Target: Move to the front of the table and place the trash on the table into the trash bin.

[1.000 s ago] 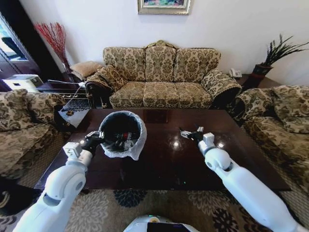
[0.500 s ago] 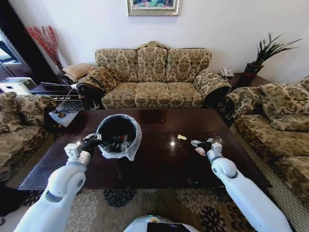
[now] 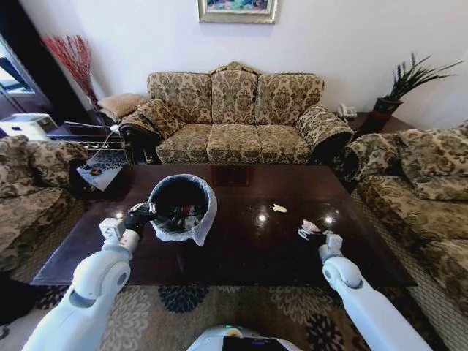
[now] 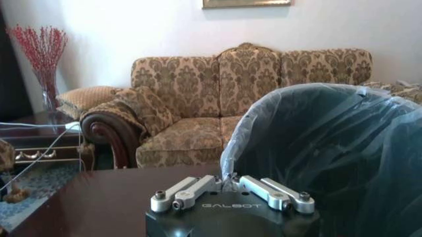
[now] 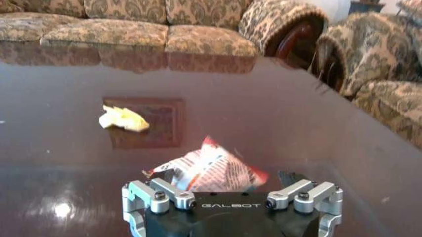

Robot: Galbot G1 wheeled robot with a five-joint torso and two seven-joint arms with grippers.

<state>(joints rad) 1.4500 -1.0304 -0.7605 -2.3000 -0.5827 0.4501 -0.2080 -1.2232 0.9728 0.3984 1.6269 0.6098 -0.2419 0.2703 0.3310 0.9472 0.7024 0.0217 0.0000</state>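
The trash bin [image 3: 181, 207], black with a pale bag over its rim, stands tilted on the dark glossy table [image 3: 241, 252] at the left, with some litter inside. My left gripper [image 3: 140, 216] is shut on its near rim; the bagged rim [image 4: 310, 128] rises right behind the closed fingers [image 4: 228, 181]. On the right, a crumpled red-and-white wrapper [image 3: 308, 228] lies on the table. My right gripper [image 3: 316, 235] is open and low, its fingers on either side of the wrapper [image 5: 212, 170]. A yellowish scrap [image 3: 278, 208] [image 5: 123, 119] lies farther in.
A patterned sofa [image 3: 235, 117] runs along the far side of the table. Armchairs stand at the left [image 3: 29, 190] and right [image 3: 417, 183]. A side table with cables [image 3: 88, 135] sits at the far left corner. Patterned carpet [image 3: 219, 303] lies below the near table edge.
The head view has shifted a little. My right gripper has drawn back and to the right, down to the wrapper. The left gripper has kept hold of the bin.
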